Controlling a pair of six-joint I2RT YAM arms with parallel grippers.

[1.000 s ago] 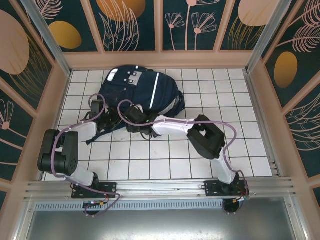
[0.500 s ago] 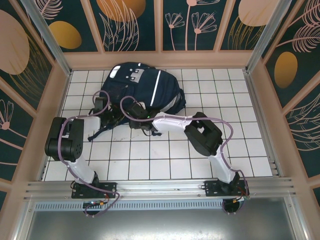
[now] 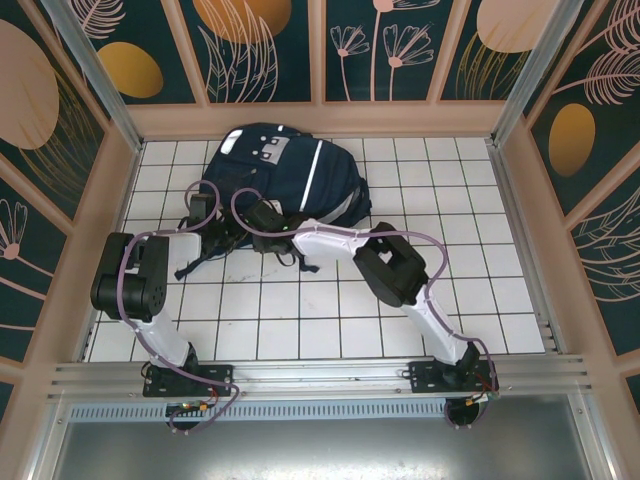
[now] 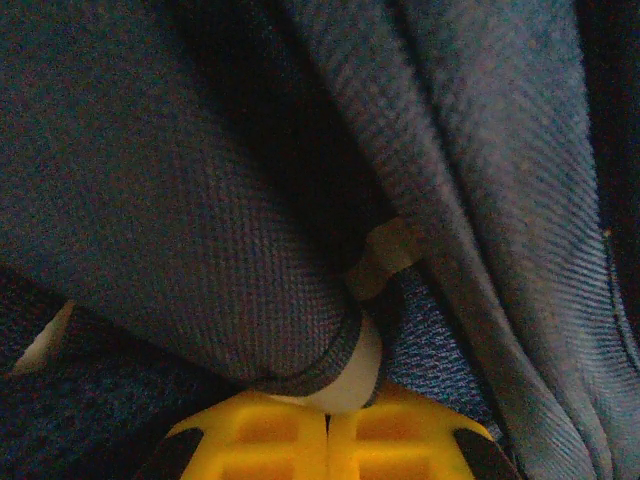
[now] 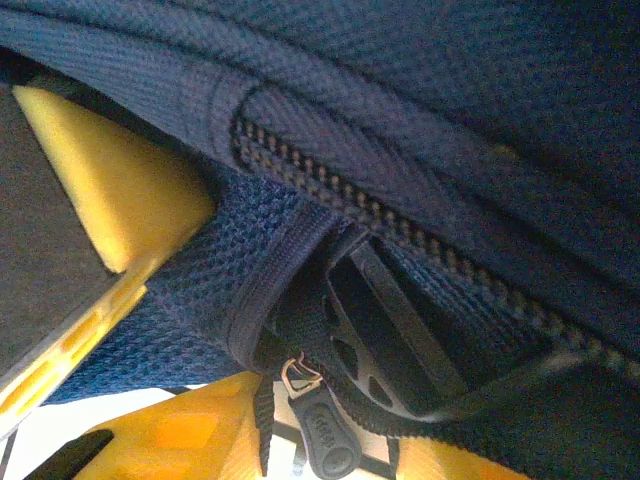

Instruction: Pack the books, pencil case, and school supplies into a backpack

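Staged test booth: floral wall panels (image 3: 270,50), white-tiled table (image 3: 330,320)

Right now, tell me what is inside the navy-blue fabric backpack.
The navy-blue fabric backpack hides its contents under its own cloth. The right wrist view shows a zipper row, a dark pull and blue mesh.

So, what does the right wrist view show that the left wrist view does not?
Only the right wrist view shows a zipper, a dark zipper pull and a black slotted plastic part. Only the left wrist view shows a bound fabric edge with a pale piece beside it. Both show the navy backpack very close and yellow gripper fingers at the frame edge.
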